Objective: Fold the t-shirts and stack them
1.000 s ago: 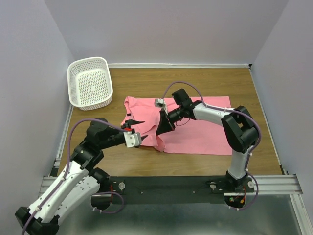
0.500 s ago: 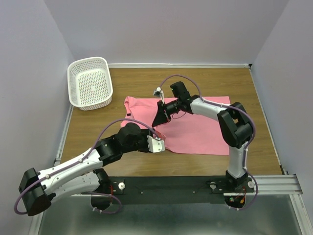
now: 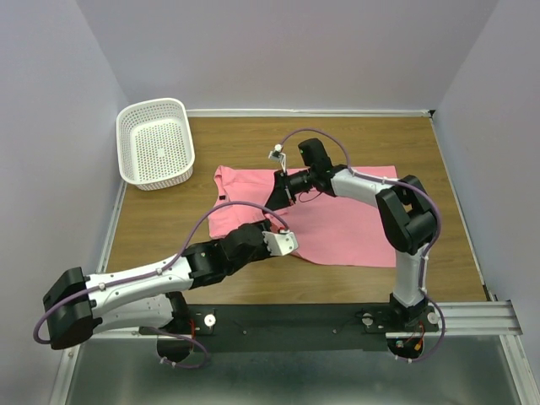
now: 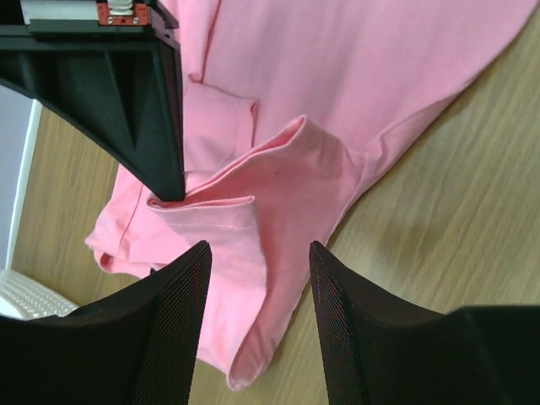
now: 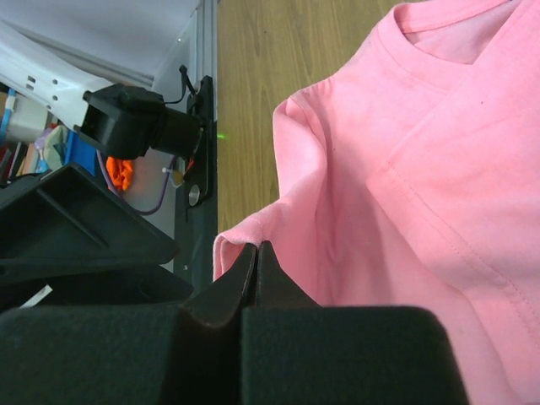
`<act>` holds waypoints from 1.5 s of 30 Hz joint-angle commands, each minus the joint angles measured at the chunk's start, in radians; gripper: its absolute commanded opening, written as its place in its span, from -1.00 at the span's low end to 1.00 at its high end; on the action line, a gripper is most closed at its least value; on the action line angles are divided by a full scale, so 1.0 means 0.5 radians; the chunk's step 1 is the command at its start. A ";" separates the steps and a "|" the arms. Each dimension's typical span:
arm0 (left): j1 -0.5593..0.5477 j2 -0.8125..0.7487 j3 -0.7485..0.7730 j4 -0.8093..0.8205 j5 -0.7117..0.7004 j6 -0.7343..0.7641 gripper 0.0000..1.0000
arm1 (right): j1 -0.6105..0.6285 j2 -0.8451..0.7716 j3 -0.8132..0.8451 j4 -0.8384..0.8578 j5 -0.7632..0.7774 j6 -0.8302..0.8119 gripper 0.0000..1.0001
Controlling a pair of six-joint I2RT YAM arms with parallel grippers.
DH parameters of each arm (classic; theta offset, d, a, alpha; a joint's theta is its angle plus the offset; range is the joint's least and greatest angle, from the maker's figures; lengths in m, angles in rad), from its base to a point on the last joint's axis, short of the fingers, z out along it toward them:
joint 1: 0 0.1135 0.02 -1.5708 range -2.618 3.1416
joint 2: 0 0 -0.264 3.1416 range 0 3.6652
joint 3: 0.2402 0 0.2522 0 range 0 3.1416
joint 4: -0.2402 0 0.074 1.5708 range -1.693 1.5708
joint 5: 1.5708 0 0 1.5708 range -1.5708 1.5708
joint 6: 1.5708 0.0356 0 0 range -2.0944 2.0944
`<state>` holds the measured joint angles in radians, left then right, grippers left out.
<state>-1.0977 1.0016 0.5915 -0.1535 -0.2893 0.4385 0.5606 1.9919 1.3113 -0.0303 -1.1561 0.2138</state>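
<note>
One salmon-pink t-shirt (image 3: 346,219) lies spread across the middle of the wooden table, its left part bunched and folded over. My right gripper (image 3: 272,202) is shut on a raised fold of that left part, and the pinched ridge of cloth (image 5: 245,232) shows at its tips (image 5: 256,247). My left gripper (image 3: 285,243) hovers at the shirt's near edge. Its jaws stand open (image 4: 259,249) astride a loose folded hem (image 4: 253,337) and are not pressing it. The right gripper's black fingers (image 4: 126,93) appear in the left wrist view, tip on the fold.
A white perforated basket (image 3: 156,143) sits at the table's far left corner. Bare wood (image 3: 337,139) lies behind the shirt and along the near edge (image 4: 472,202). The left arm (image 3: 152,278) stretches low across the near left of the table.
My left arm has come down lower at the shirt's near hem, jaws narrowing a little. The right gripper kept its grip and drew the fold slightly back.
</note>
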 commanded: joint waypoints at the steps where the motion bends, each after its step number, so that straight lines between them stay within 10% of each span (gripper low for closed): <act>1: -0.065 0.046 -0.008 0.135 -0.378 -0.165 0.16 | -0.011 -0.032 -0.045 0.134 0.008 0.146 -0.99; 15: -0.207 0.485 0.084 0.218 -0.887 -0.404 0.15 | -0.011 -0.029 -0.082 0.202 -0.004 0.223 -0.99; 21: -0.210 0.442 0.096 0.230 -1.001 -0.411 -0.66 | -0.011 -0.017 -0.092 0.202 -0.013 0.214 -0.99; 23: -0.210 0.384 0.087 0.233 -0.922 -0.392 -1.00 | -0.007 -0.020 -0.095 0.202 -0.010 0.208 -0.99; 35: -0.170 -0.321 -0.127 0.267 -0.124 -0.174 -1.00 | -0.011 -0.029 -0.113 0.199 0.002 0.168 -0.99; 38: -0.173 -0.322 -0.170 0.365 -0.114 -0.214 -0.31 | -0.011 -0.023 -0.101 0.202 0.002 0.180 -0.99; 40: -0.170 -0.187 -0.152 0.414 -0.167 -0.263 0.59 | -0.011 -0.017 -0.101 0.199 0.002 0.186 -0.99; 45: -0.185 0.297 -0.005 0.390 -0.507 -0.374 0.85 | -0.011 -0.035 -0.119 0.199 0.011 0.180 -0.99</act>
<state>-1.1858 1.0039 0.5442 0.0296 -0.4297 0.3077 0.5606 1.9919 1.2633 0.0551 -1.1564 0.3130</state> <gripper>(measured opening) 0.919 0.009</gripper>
